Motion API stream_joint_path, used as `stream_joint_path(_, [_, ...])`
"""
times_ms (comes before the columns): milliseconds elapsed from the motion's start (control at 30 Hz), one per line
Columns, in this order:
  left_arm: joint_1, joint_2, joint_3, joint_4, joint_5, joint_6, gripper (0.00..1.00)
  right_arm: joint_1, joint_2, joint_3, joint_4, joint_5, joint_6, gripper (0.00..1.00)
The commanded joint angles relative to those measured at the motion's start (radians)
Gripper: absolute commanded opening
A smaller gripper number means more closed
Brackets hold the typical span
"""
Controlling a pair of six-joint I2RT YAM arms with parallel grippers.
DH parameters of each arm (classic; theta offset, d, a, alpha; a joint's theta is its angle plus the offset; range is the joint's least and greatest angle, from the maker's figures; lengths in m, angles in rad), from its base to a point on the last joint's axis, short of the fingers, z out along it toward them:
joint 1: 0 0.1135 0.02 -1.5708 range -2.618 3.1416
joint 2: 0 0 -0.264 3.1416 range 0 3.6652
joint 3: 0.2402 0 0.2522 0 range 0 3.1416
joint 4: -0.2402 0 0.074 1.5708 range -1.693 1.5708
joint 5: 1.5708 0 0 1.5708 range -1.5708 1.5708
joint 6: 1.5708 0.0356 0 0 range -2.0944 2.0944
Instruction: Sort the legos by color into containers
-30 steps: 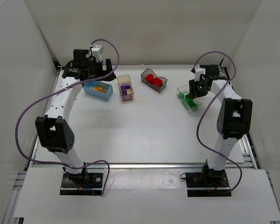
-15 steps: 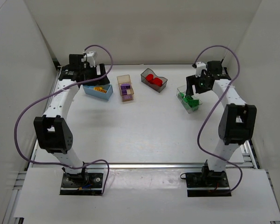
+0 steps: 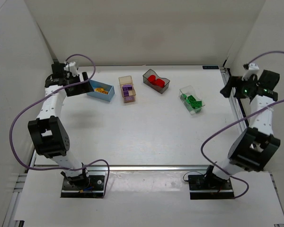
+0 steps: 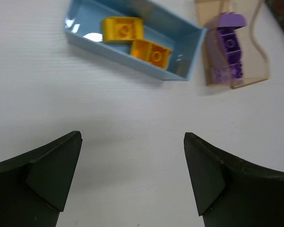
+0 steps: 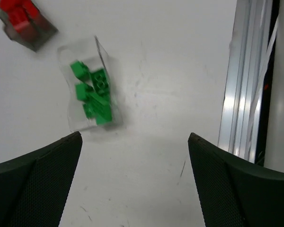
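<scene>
The left gripper [image 4: 132,137] is hanging spread wide, empty, near the light blue bin [image 4: 132,60], which is holding the yellow legos [image 4: 137,40]. Purple legos [image 3: 128,88] are sitting in the tan bin [image 3: 125,78], red legos [image 3: 154,79] in the grey bin [image 3: 164,87], and green legos [image 5: 93,92] in the clear bin [image 5: 66,52]. The right gripper [image 5: 135,137] is hovering unclenched, empty, beside the clear bin.

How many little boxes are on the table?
4. They sit in a row along the far side: the blue box on the left, then the tan box, the grey box and the clear box furthest right. None looks hidden.
</scene>
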Motion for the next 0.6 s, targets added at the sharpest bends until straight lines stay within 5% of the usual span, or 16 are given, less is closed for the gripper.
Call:
stream_joint_path(0, [0.073, -0.004, -0.034, 0.002, -0.018, 0.098, 1.0, -0.118, 0.094, -0.05, -0.091, -0.176, -0.137, 0.97])
stream_joint_path(333, [0.107, -0.012, -0.139, 0.053, -0.058, 0.172, 0.99, -0.17, 0.182, -0.05, -0.171, -0.284, -0.276, 0.99])
stream_joint_path(567, [0.15, -0.014, -0.171, 0.047, 0.085, 0.258, 0.99, -0.17, 0.217, -0.036, -0.285, -0.37, -0.375, 0.99])
